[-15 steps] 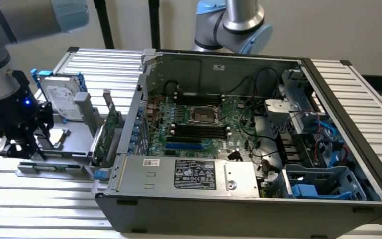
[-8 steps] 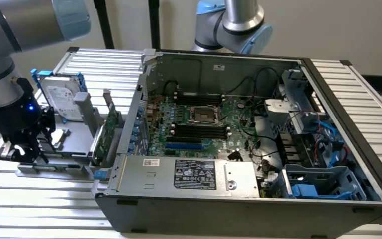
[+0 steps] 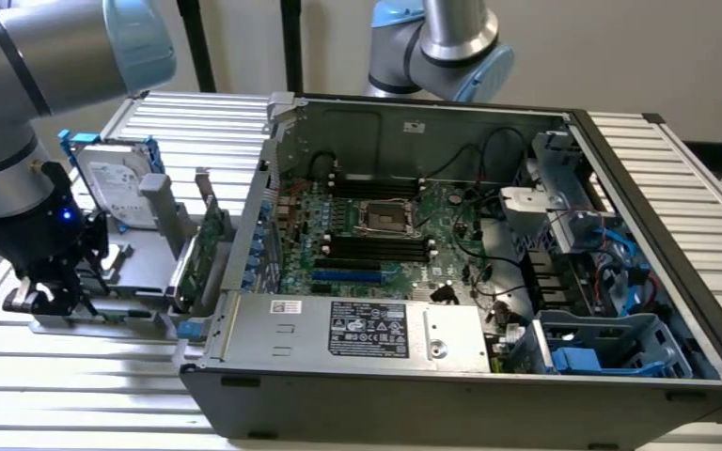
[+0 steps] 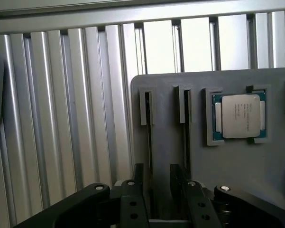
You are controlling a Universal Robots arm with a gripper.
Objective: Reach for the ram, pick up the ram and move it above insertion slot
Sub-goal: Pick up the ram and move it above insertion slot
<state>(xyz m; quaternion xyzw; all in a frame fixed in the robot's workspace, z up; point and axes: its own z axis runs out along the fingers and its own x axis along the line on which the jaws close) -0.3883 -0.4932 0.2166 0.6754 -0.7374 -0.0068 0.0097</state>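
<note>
My gripper (image 3: 45,299) hangs low over the grey holder plate (image 4: 227,180), which lies at the exterior view's left, beside the open computer case (image 3: 462,376). The plate has two narrow slots. The black fingers (image 4: 138,176) stand apart, open, one on each side of the slot (image 4: 150,142). A thin dark edge runs along that slot; it may be the ram seen edge-on, but no green shows. Nothing is pinched between the fingers. On the motherboard (image 3: 443,211) inside the case, the long black memory slots (image 3: 374,247) lie well to the exterior view's right of the gripper.
A processor chip (image 4: 240,115) sits in a pocket of the holder plate. A hard drive (image 3: 117,183) and a tall green expansion card (image 3: 206,246) stand upright between the gripper and the case wall. A second arm (image 3: 443,47) stands behind the case. The ribbed metal table (image 4: 61,118) lies around the plate.
</note>
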